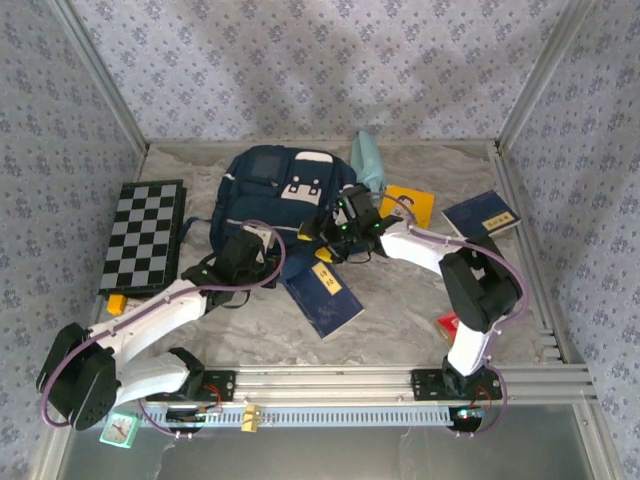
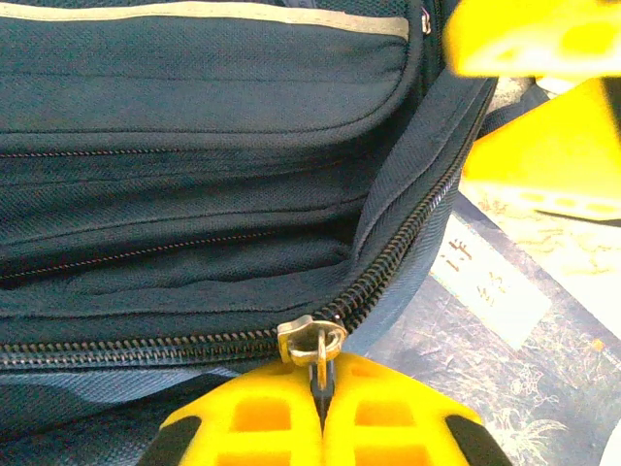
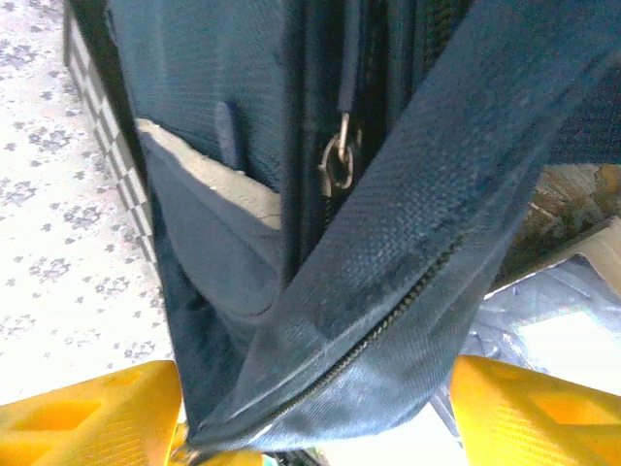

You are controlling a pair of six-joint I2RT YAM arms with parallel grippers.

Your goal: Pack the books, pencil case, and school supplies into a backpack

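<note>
Backpack lies at the far middle of the table, and the step in hand looks to be running its main zip open before anything is packed. In the top view the left gripper works at the bag's near left side and the right gripper at its near right. One navy book lies just in front of the bag. The yellow book and second navy book lie toward the far right. The pencil case rests by the far edge beside the bag, and the red packet sits near the right arm's base.

From the left wrist, the left gripper's fingers are pressed together on the metal zipper pull. The teeth are meshed to its left, and the seam seems to gape to its right. The pull would go best drawn along the line of the teeth, low and steady, not lifted away from the bag. Otherwise the slider may bind or the whole bag may drag across the table.

From the right wrist, the right gripper's fingers stand wide apart, clamped on nothing. The bag's zipped flap edge hangs between them. Whether either pad brushes the fabric cannot be told. A firm pinch on that flap would probably keep the seam taut for the other arm.
</note>
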